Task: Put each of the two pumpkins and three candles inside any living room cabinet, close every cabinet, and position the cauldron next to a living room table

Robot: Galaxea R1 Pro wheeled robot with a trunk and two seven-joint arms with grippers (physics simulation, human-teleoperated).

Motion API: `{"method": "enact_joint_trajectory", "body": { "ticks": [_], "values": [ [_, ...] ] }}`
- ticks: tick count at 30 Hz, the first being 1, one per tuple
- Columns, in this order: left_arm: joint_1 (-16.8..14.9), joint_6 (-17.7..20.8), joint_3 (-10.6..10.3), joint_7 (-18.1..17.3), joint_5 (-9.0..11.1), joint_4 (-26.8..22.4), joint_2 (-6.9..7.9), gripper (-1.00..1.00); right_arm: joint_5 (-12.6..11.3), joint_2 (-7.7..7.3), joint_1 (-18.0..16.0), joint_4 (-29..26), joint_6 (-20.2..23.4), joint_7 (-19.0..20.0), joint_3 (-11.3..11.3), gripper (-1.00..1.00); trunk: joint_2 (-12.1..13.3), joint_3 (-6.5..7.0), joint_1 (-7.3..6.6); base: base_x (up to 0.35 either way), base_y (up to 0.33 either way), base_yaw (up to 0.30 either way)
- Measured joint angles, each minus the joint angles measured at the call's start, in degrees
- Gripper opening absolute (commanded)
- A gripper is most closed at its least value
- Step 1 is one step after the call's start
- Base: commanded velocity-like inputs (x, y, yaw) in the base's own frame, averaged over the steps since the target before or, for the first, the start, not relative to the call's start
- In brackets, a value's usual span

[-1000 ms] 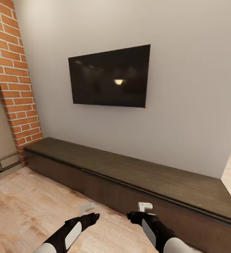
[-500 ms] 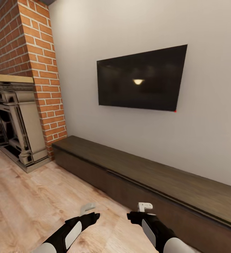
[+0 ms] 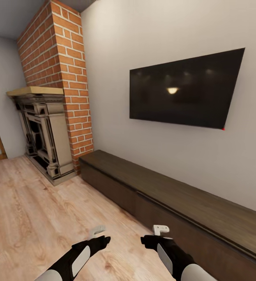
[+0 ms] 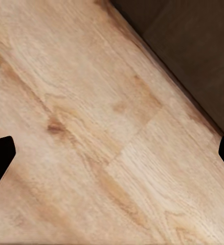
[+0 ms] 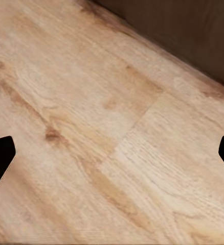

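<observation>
1. Ahead, the long dark-brown cabinet (image 3: 190,203) lies along the wall under the television (image 3: 184,93), its long axis running from the brick chimney (image 3: 65,78) toward the right foreground, front panels shut.
2. Left claw (image 3: 97,231) and right claw (image 3: 160,229) hang spread and empty over the wooden floor (image 3: 34,210).

This is a living room in a home. A flat black television (image 3: 186,93) hangs on a plain pale wall (image 3: 116,58) above a long, low dark-brown wooden cabinet (image 3: 174,199) with plain fronts. To the left, at the far end of the cabinet, a red brick chimney breast (image 3: 61,62) rises behind an ornate grey fireplace (image 3: 44,132) with a pale mantel. The floor (image 3: 34,210) is light wood plank.
</observation>
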Motion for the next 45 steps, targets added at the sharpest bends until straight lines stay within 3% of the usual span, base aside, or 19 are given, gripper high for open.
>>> {"method": "enact_joint_trajectory", "body": {
  "ticks": [11, 16, 45],
  "values": [
    [0.0, -0.1, -0.1, 0.0, 0.0, 0.0, 0.02, 1.0, 0.0, 0.06, 0.0, 0.1, 0.0, 0.0, 0.0, 1.0, 4.4, 1.68, -2.42, 0.0, 0.001, 0.276],
    [0.0, -0.1, -0.1, -0.1, -0.1, -0.1, 0.02, 1.0, 0.0, 0.08, 0.0, 0.1, 0.0, 0.0, 0.0, 1.0, 4.4, 1.55, -2.42, 0.0, 0.0, 0.276],
    [0.0, -0.2, -0.3, -0.2, -0.1, 0.0, -0.01, 1.0, 0.0, 0.09, 0.0, 0.1, 0.0, 0.5, 0.0, 1.0, 16.0, 5.85, -8.79, 0.0, 0.0, 0.269]
  ]
}}
